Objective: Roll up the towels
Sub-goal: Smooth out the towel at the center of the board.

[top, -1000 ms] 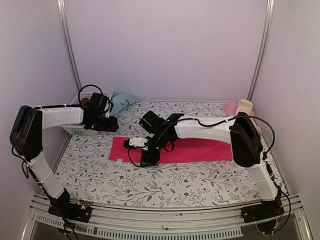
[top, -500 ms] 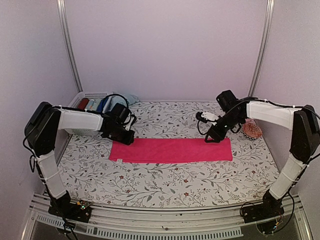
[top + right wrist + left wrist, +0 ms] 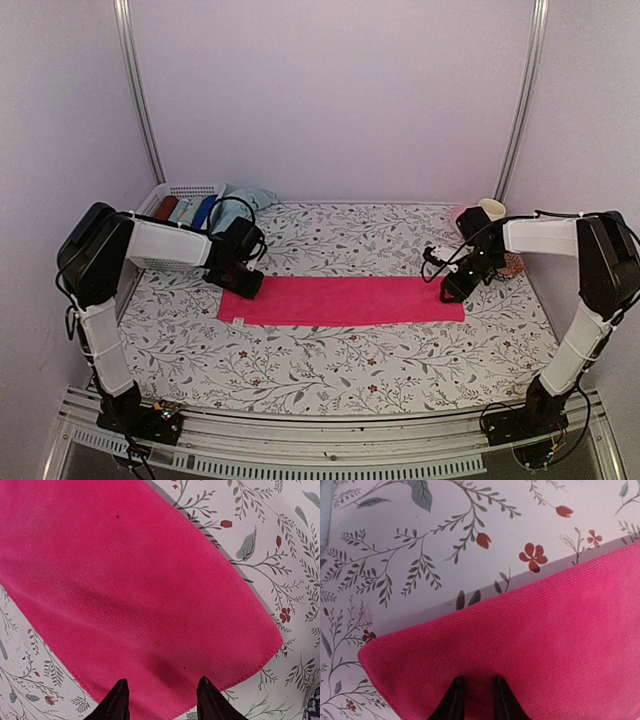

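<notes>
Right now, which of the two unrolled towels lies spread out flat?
The pink towel, stretched flat across the table; the pale blue towel sits crumpled at the back beside the basket.

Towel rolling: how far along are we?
Done: several towels rolled, in the basket; the pink towel lies flat, spread out. In hand: left gripper pinches its left end, right gripper straddles the right end, jaws apart. Left: roll it, then the pale blue towel, crumpled beside the basket.
</notes>
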